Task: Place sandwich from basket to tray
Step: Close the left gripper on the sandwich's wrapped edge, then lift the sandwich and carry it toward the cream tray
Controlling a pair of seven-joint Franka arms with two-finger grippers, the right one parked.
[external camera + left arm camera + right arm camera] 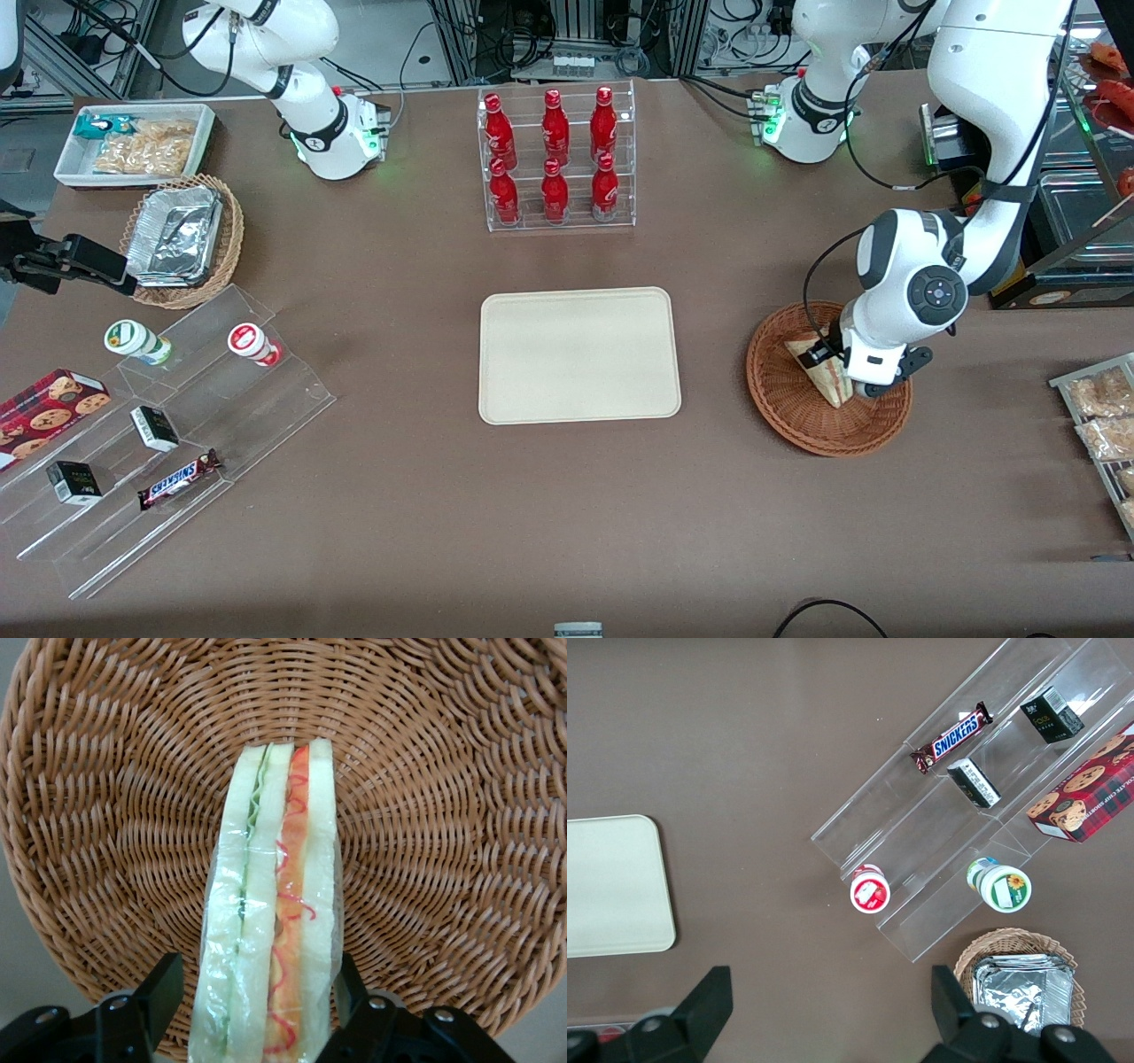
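Sandwich (270,904) lies in the basket (443,815), toward the working arm's end of the table; gripper (257,1005) is lowered over it, fingers (159,997) apart, straddling the wedge. Contact cannot be told. Grasp, lift and transfer remain; the tray (580,354) bears nothing. In the front view the arm hides much of the sandwich.

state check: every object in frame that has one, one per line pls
sandwich: wrapped, on edge in the basket, between the fingers
basket: on the table, holds only the sandwich
tray: empty
gripper: down in the basket, open, straddling the sandwich
cola bottles: upright in rack
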